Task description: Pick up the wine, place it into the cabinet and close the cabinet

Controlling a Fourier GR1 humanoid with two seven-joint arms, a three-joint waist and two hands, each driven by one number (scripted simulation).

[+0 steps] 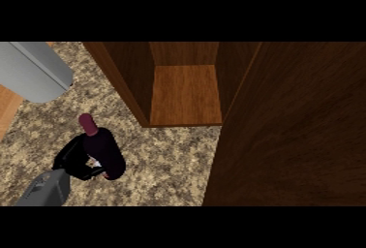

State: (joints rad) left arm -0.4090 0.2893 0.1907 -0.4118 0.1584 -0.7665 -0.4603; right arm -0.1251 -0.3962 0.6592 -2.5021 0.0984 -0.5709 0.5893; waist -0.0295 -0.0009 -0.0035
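Head view: left hand (75,157) curled round upright wine bottle (102,147), lower left.

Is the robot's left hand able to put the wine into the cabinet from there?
Probably yes: the left hand holds the wine, the cabinet stands open with bare shelf, and nothing lies between.

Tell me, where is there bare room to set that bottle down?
The cabinet floor is bare between its side walls. The counter is bare between the bottle and the open door. It is crowded at left, where the left hand curls round the bottle below a grey object.
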